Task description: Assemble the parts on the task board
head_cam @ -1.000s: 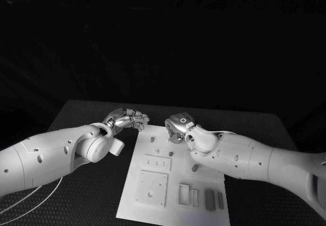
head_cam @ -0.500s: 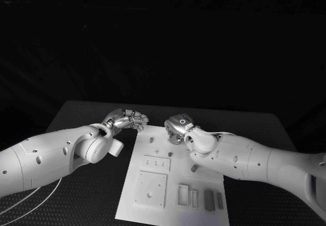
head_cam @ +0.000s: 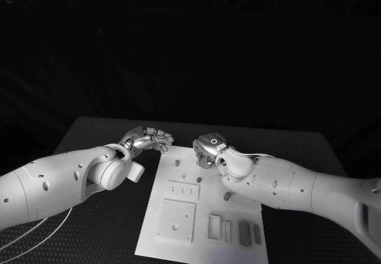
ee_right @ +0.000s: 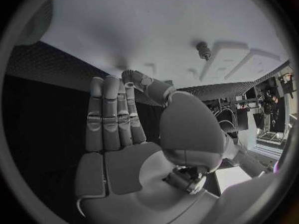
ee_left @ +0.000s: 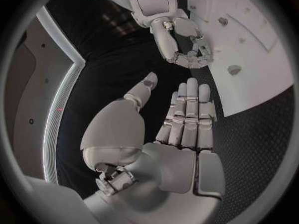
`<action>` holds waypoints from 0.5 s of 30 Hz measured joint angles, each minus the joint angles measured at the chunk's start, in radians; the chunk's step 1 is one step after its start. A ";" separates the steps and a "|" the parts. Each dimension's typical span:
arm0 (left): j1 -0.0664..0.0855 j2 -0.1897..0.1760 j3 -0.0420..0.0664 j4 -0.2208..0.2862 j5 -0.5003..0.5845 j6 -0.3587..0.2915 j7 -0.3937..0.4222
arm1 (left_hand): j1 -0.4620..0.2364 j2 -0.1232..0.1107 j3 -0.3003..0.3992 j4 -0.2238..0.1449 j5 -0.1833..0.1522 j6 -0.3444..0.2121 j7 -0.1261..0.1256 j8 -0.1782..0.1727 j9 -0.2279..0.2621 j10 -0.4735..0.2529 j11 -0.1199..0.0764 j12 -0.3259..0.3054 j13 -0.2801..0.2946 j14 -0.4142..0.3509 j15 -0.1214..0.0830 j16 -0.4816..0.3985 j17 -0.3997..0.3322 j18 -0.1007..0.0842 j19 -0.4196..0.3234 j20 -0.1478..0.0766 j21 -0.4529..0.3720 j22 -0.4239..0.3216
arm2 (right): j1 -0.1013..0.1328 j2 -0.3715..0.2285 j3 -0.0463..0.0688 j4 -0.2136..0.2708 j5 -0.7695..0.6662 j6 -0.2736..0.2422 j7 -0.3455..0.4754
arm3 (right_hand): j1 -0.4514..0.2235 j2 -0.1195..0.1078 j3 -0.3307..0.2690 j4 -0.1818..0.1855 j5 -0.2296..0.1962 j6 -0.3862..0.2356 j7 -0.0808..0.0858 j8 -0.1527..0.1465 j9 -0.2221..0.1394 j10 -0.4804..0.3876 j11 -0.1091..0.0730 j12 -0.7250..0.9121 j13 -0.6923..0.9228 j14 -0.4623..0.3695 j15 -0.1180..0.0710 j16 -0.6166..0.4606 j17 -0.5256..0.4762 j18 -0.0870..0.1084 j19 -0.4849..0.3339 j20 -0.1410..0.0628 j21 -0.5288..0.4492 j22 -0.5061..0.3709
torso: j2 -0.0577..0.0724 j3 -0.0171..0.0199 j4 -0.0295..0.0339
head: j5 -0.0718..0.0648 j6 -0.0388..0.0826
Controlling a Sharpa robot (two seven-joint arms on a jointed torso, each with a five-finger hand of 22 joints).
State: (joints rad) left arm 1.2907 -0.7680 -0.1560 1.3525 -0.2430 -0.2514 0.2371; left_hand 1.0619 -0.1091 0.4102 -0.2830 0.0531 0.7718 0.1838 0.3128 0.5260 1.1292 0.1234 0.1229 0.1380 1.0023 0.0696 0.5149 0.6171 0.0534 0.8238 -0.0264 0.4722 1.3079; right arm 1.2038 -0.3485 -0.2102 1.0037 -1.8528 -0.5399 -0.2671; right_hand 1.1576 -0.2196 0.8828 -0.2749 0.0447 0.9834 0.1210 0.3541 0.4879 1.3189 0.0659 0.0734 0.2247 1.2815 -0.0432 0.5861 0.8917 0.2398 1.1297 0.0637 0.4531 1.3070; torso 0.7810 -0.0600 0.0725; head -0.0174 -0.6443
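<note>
The white task board (head_cam: 238,212) lies in the middle of the black table. Small parts stand on it near its far end (head_cam: 178,162) and a little nearer (head_cam: 199,180), and two grey bars (head_cam: 245,233) lie at its near right. My left hand (head_cam: 149,138) hovers just off the board's far left corner; the left wrist view shows this left hand (ee_left: 187,119) flat, fingers straight, holding nothing. My right hand (head_cam: 208,147) rests on the board's far end; in the right wrist view the right hand (ee_right: 115,119) is also spread and bare, with a peg (ee_right: 203,47) on the board beyond it.
Recessed plates (head_cam: 176,220) and empty slots (head_cam: 215,226) fill the board's near half. A thin white cable (head_cam: 32,234) loops on the table at the near left. Black table (head_cam: 95,132) extends on both sides of the board.
</note>
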 measured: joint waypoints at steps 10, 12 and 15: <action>0.000 0.000 0.000 -0.005 0.002 0.000 0.000 | 0.000 0.000 0.000 0.000 0.000 0.000 0.000 0.000 0.001 0.000 0.000 0.000 0.000 0.000 0.000 0.000 0.001 0.000 0.000 0.000 0.000 0.000 | -0.003 -0.006 -0.002 -0.002 0.034 -0.014 0.001 | 0.009 -0.062 -0.020 0.010 0.010 -0.141 0.009 -0.070 -0.027 -0.194 0.052 -0.010 -0.016 0.010 0.043 0.002 -0.004 0.008 -0.007 0.004 0.011 0.002 | 0.000 -0.0011 -0.0006 | -0.003 -0.001; 0.000 0.000 0.000 -0.010 0.003 0.000 -0.001 | 0.000 0.000 -0.002 0.002 0.000 0.000 0.000 0.000 0.001 0.000 0.000 0.000 0.000 0.000 0.000 0.000 0.001 -0.001 0.000 0.000 0.000 0.000 | -0.003 -0.009 -0.002 -0.001 0.039 -0.026 0.001 | 0.007 -0.064 -0.022 0.012 0.010 -0.151 0.008 -0.070 -0.027 -0.199 0.057 -0.010 -0.020 0.010 0.043 0.006 -0.004 0.009 -0.009 0.006 0.012 0.002 | 0.000 -0.0010 -0.0005 | -0.004 0.000; 0.000 -0.001 0.000 -0.014 0.004 0.000 -0.001 | 0.000 0.000 -0.003 0.003 0.000 0.000 0.000 0.000 0.001 0.000 0.000 0.000 0.000 0.000 0.000 -0.004 0.001 -0.001 0.000 0.000 0.000 0.000 | -0.002 -0.016 -0.002 0.006 0.050 -0.043 0.001 | -0.002 -0.073 -0.033 0.008 0.010 -0.163 0.003 -0.070 -0.028 -0.209 0.057 -0.010 -0.027 0.007 0.047 0.010 -0.003 0.010 -0.010 0.008 0.018 0.002 | 0.000 -0.0005 -0.0008 | -0.002 0.002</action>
State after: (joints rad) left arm 1.2907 -0.7691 -0.1561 1.3387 -0.2389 -0.2515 0.2361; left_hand 1.0620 -0.1091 0.4074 -0.2801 0.0531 0.7718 0.1838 0.3128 0.5270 1.1292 0.1235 0.1229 0.1379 1.0023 0.0696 0.5110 0.6178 0.0525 0.8238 -0.0264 0.4722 1.3077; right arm 1.2020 -0.3646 -0.2120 1.0098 -1.8032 -0.5829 -0.2663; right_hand 1.1558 -0.2923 0.8497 -0.2666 0.0544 0.8203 0.1236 0.2842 0.4598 1.1095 0.1233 0.0636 0.1973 1.2884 0.0041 0.5961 0.8889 0.2494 1.1194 0.0713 0.4708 1.3091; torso 0.7808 -0.0605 0.0717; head -0.0198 -0.6419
